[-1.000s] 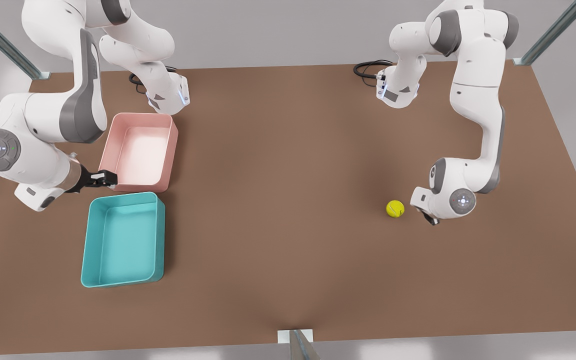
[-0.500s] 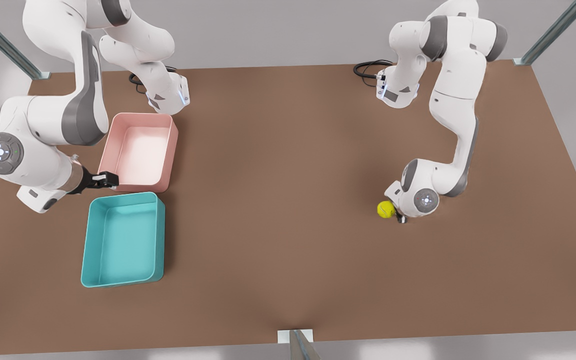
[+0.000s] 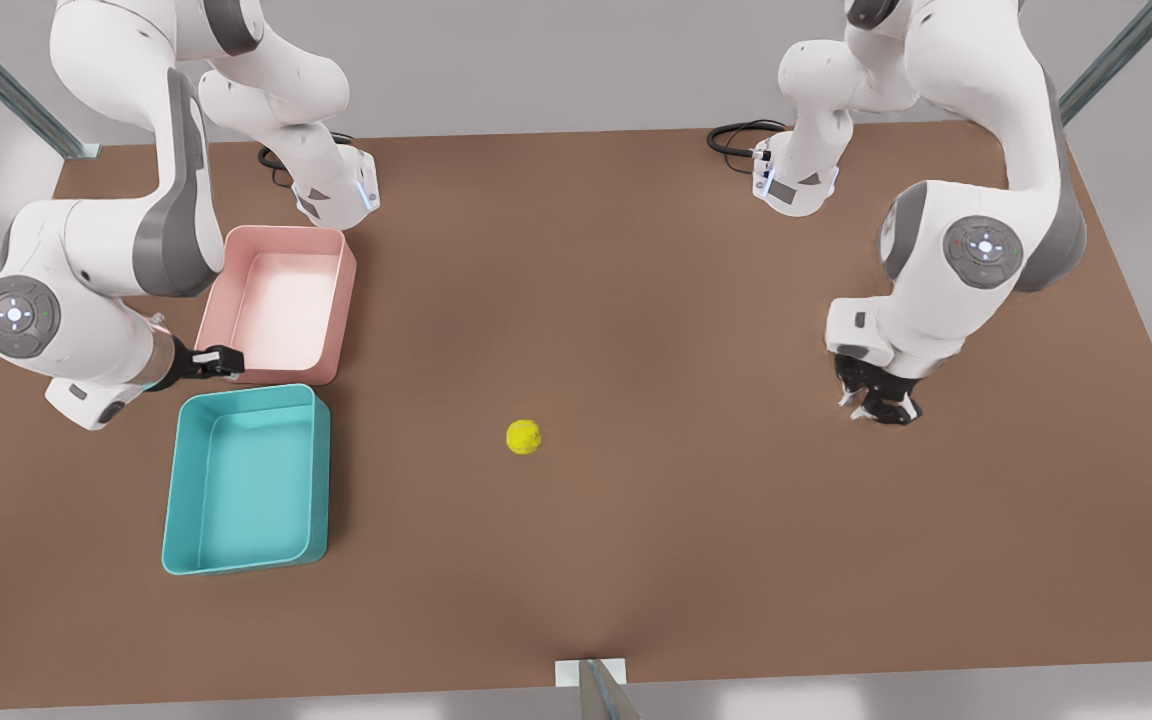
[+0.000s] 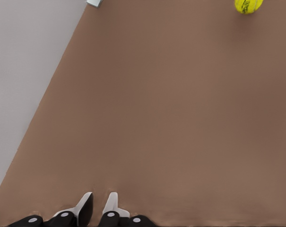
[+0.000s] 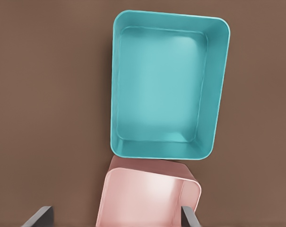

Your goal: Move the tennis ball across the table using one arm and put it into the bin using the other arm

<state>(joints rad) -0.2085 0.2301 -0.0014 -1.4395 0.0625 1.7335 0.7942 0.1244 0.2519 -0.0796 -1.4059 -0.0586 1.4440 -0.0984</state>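
The yellow-green tennis ball (image 3: pixel 523 437) lies free on the brown table (image 3: pixel 636 300), near its middle, and appears far off in the left wrist view (image 4: pixel 248 4). My left gripper (image 3: pixel 876 408) (image 4: pixel 99 205) hangs just above the table at the front view's right, well away from the ball, fingers slightly apart with nothing between them. The teal bin (image 3: pixel 246 478) (image 5: pixel 166 85) stands at the front view's left. My right gripper (image 3: pixel 216 360) (image 5: pixel 117 217) hovers open between the teal bin and the pink tray.
A pink tray (image 3: pixel 281 300) (image 5: pixel 150 198) stands just behind the teal bin, nearly touching it. Both arm bases and a black cable (image 3: pixel 736 135) sit along the far edge. Bare tabletop stretches between the ball and the bin.
The left gripper struck the ball, then pulled up and back toward the front view's right. The ball rolled toward the front view's left, to mid-table. The right arm hardly moved.
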